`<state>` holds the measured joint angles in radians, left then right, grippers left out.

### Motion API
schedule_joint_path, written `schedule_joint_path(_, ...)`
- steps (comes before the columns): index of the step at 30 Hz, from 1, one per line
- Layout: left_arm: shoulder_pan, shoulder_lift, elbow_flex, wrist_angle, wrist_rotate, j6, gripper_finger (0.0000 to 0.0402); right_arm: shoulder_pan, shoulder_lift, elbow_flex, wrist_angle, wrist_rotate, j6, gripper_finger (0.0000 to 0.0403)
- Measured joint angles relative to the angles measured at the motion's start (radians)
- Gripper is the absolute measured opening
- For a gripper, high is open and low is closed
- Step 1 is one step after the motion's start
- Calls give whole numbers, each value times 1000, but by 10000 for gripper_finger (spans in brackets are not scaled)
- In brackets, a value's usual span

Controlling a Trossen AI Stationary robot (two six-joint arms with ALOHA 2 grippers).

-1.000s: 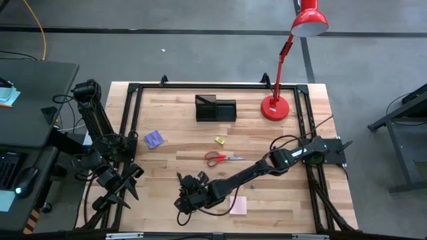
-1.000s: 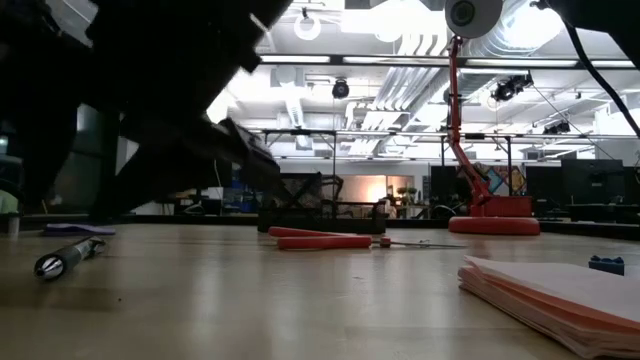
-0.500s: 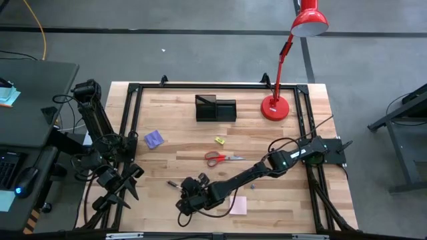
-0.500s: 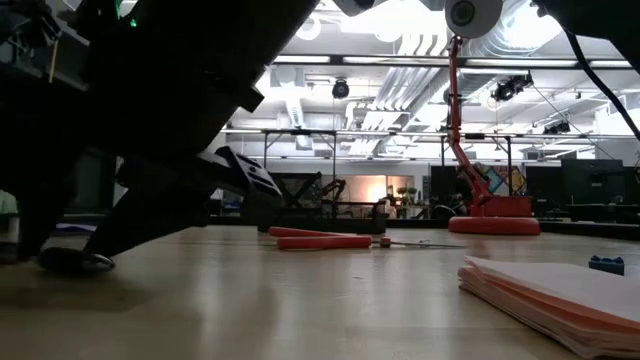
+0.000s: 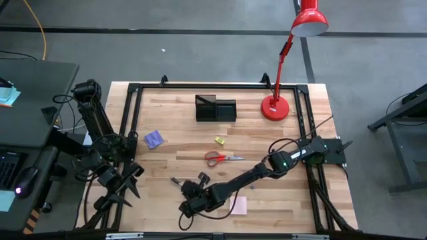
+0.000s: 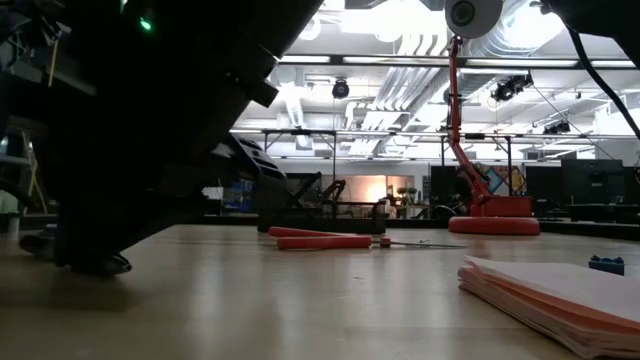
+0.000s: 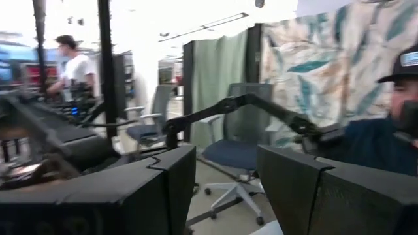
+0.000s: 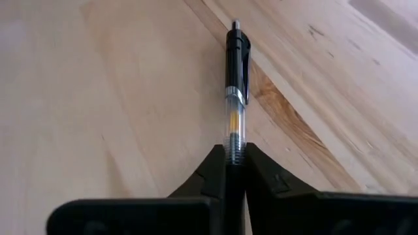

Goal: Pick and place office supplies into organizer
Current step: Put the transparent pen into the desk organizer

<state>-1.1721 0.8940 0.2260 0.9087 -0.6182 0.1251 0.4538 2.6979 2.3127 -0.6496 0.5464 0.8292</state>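
Observation:
A clear-and-black pen (image 8: pixel 236 78) lies on the wooden table near its front left, and my right gripper (image 8: pixel 235 154) is shut on it; from above the pen (image 5: pixel 177 181) sticks out just past the gripper (image 5: pixel 187 189). Red-handled scissors (image 5: pixel 222 159), a yellow piece (image 5: pixel 219 141), a purple note pad (image 5: pixel 154 139) and a pink note pad (image 5: pixel 238 205) lie flat on the table. The black organizer (image 5: pixel 215 108) stands at the far middle. My left gripper (image 7: pixel 225 189) waits open above the table's left edge. My right gripper pinches the pen's clear barrel (image 8: pixel 235 134) between its two fingertips (image 8: pixel 210 171), at the end opposite the clip. The fingers come in low and slanting and run along the pen. The pen's black clip end (image 8: pixel 236 46) reaches out ahead, lying on the wood.
A red desk lamp stands with its round base (image 5: pixel 275 107) at the far right, right of the organizer. A black frame rail (image 5: pixel 133 113) borders the table. In the low view the scissors (image 6: pixel 330 240) and pink pad (image 6: pixel 560 295) lie right of my right arm.
My right gripper has come down over the pen near the table's front left. A second ago the pen lay free on the wood with the gripper above it; now it sits between the fingers.

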Motion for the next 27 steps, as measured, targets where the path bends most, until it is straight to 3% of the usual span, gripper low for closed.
schedule_joint_path(6, 1, 1, 0, -45, -113, -31, 154, 0, 7, 41, -34, 45, -50, 12)
schedule_joint_path(17, 1, 0, 0, -39, -115, -11, 154, 19, -21, 39, -84, 223, -82, 12)
schedule_joint_path(22, 1, 9, 0, -52, -247, -23, 154, 39, -46, 39, -95, 278, -90, 11)
schedule_joint_path(27, 0, 12, 1, -22, -260, -48, 154, 63, -85, 42, -146, 373, -69, 11)
